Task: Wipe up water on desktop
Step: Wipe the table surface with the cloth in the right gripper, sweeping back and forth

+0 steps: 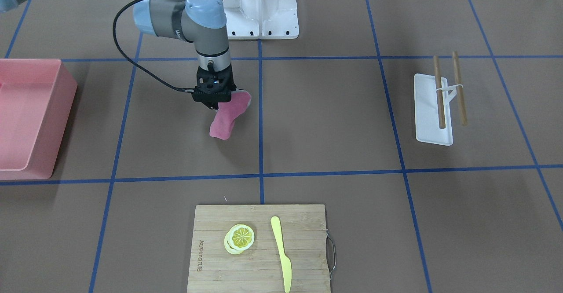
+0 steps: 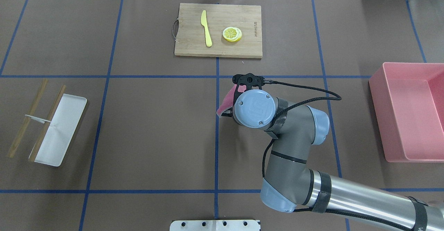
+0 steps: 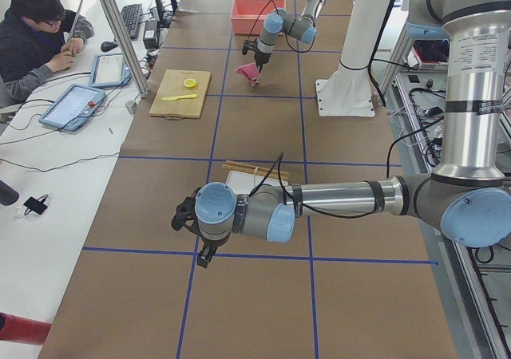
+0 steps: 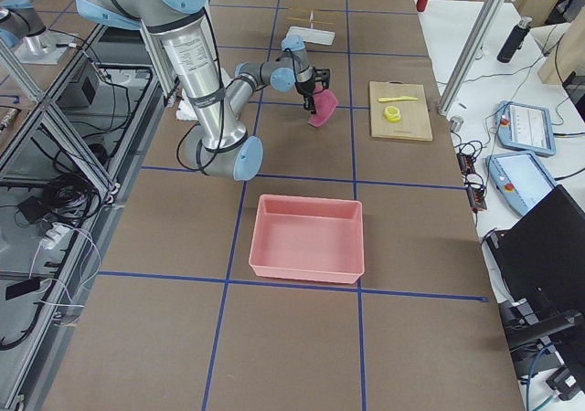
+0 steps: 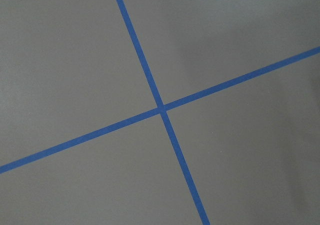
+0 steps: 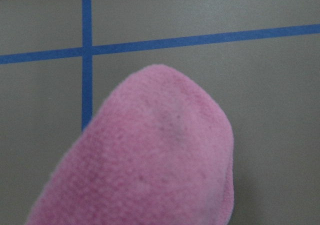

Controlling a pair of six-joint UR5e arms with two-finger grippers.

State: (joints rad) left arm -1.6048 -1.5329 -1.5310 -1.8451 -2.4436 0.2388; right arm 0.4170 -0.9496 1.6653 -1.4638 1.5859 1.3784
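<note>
Brown and flat, the desktop (image 1: 330,121) fills every view, and blue tape lines (image 1: 260,117) cut it into big boxes. The right gripper (image 1: 216,104) is over the middle of it, next to the center line. Its jaws pinch the top of a pink cloth (image 1: 226,119), and the cloth hangs down in a soft fold.

I think the job is at the part where the cloth is carried to the wet spot. Next, the arm should go down until the cloth lies flat on the desktop, then rub it back and forth.

I cannot see any water at all. The brown top looks dry and dull everywhere, so the wet spot may be too thin to show. I also cannot tell if the low end of the cloth touches the desktop or hangs just over it. From above, the big gray wrist hides most of the cloth (image 2: 226,101).

The left gripper (image 3: 204,255) is far off near the end of the table, and I cannot tell if its jaws are wide or closed. Its own camera shows only two crossing tape lines (image 5: 161,108).

A bamboo cutting board (image 1: 308,240) and a pink bin (image 1: 66,108) sit well away from the cloth.
</note>
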